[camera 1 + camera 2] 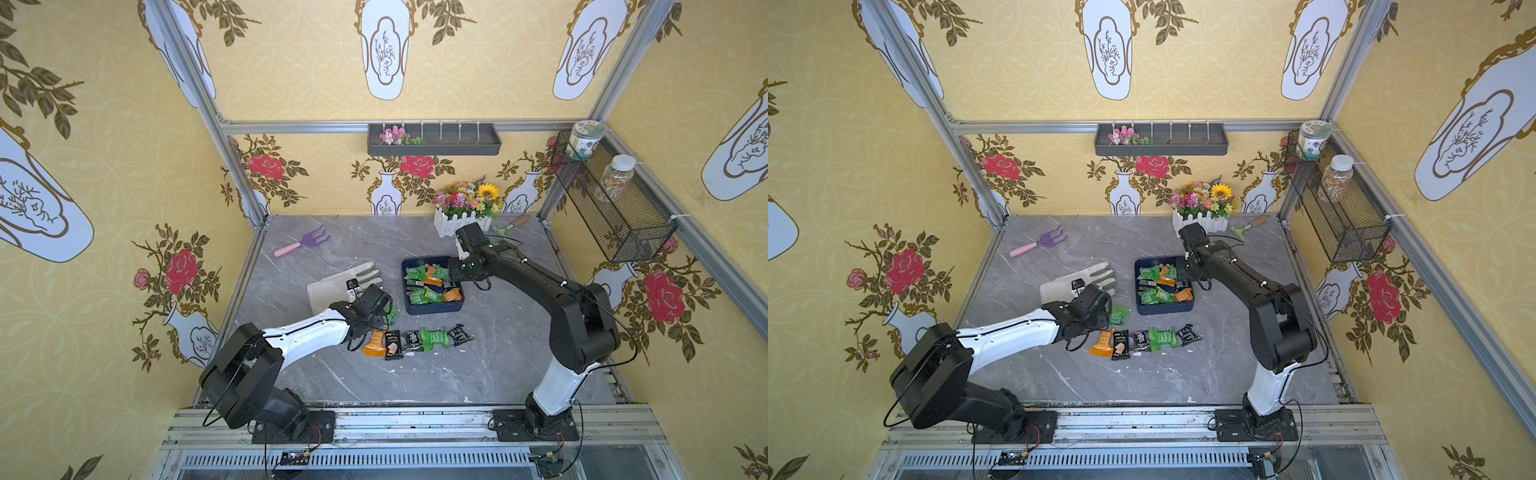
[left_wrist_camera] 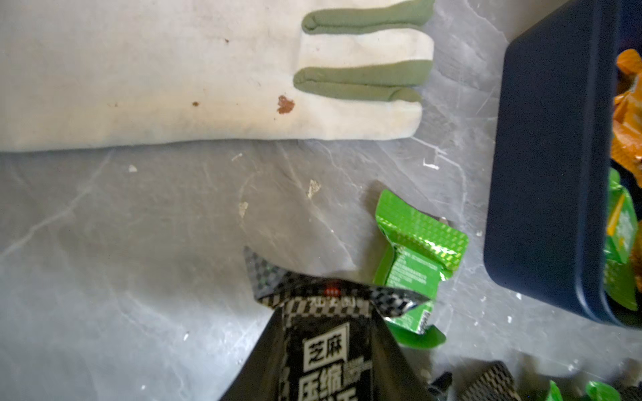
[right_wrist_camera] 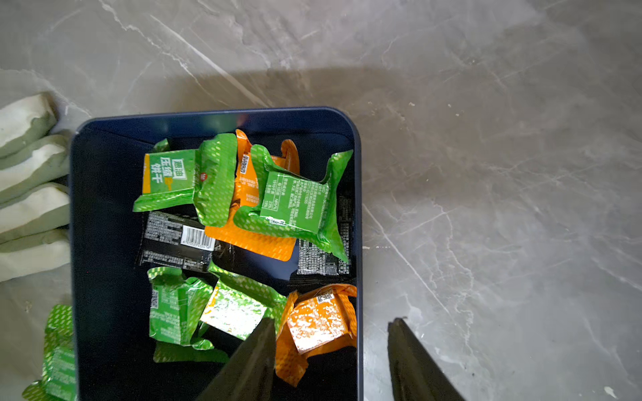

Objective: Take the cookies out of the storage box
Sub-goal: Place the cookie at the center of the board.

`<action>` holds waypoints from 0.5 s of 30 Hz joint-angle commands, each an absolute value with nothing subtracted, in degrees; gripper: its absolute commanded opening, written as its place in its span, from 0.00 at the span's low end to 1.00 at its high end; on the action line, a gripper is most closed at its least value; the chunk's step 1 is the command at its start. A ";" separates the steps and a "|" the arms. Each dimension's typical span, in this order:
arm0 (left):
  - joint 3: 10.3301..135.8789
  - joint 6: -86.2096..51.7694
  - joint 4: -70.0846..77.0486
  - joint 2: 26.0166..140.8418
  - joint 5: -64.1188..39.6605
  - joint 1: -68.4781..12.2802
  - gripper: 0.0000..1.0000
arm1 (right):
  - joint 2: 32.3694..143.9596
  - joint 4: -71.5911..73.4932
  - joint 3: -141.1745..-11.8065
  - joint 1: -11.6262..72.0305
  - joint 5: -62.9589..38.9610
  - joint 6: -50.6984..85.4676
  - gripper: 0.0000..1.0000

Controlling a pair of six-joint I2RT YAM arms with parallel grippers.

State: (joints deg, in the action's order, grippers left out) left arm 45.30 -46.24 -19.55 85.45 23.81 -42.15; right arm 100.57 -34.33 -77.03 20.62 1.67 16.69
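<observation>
Nearest you: ribbed aluminium base rail [image 1: 415, 424]. Then the grey marble-look tabletop [image 1: 374, 382], matte, white veins, a few pale chips.

On it, in front of the box, lies a row of five foil-wrapped cookies [image 1: 415, 340]: orange, black, black, green, black. They are crinkly pillow packs with pinched ends. The row runs side to side, and each pack's long axis points roughly front to back, slightly fanned.

Your left gripper [image 2: 326, 319], near the row's left end, is pinching a black checker-print sesame packet [image 2: 323, 350] by its body, crimped end sticking out ahead. A loose green foil packet [image 2: 417, 250] lies just beside it, between gripper and box, apart from the wall.

Behind that, a cream canvas glove with green finger sides [image 1: 332, 286] lies flat, fingers pointing at the box. Its tips are a short way from the left wall; they don't touch.

The dark navy rounded-corner storage box [image 1: 432, 310] is smooth with a glossy rim and sits mid-table. Its long side seems to run front to back. Inside are green, orange and black cookie packets [image 3: 295, 198], jumbled and overlapping, no common heading.

Your right gripper [image 3: 332, 319] hangs over the box's right wall, jaws spread and gripping nothing. One finger is over the packets, one outside.

Farther back:
- purple plastic hand rake with pink handle [image 1: 301, 243]
- white picket planter of fake flowers [image 1: 461, 224]
- small wood-handled trowel [image 1: 513, 224]
- back wall: dark grey plastic tray [image 1: 432, 149]
- right wall: black wire-mesh basket [image 1: 623, 220] with two jars [image 1: 584, 139]
- yellow vase-and-rose wallpaper [image 1: 311, 62] and aluminium frame [image 1: 291, 126]
</observation>
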 commanded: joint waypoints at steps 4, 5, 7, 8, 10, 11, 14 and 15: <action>44.48 -39.43 -14.81 88.63 23.56 -40.04 0.20 | 99.63 -33.37 -76.04 21.38 1.61 18.06 0.56; 44.55 -38.68 -14.59 89.36 23.47 -39.83 0.20 | 99.67 -33.39 -76.11 21.40 1.58 18.10 0.56; 44.81 -37.74 -14.66 90.64 23.57 -39.43 0.21 | 99.63 -33.40 -76.02 21.62 1.57 18.25 0.55; 44.78 -37.42 -14.46 91.13 23.49 -39.16 0.22 | 99.51 -33.40 -75.86 21.75 1.58 18.36 0.55; 44.74 -37.28 -14.00 91.66 23.16 -39.02 0.23 | 99.43 -33.39 -75.77 21.90 1.58 18.40 0.55; 44.68 -37.35 -13.74 91.84 22.70 -39.02 0.24 | 99.44 -33.54 -75.76 21.90 1.50 18.50 0.55; 44.22 -38.18 -13.56 92.02 21.76 -39.02 0.34 | 99.26 -33.76 -75.64 22.05 1.49 19.02 0.55; 44.09 -38.46 -13.59 91.86 21.73 -39.02 0.37 | 99.17 -33.70 -75.43 22.08 1.49 19.16 0.55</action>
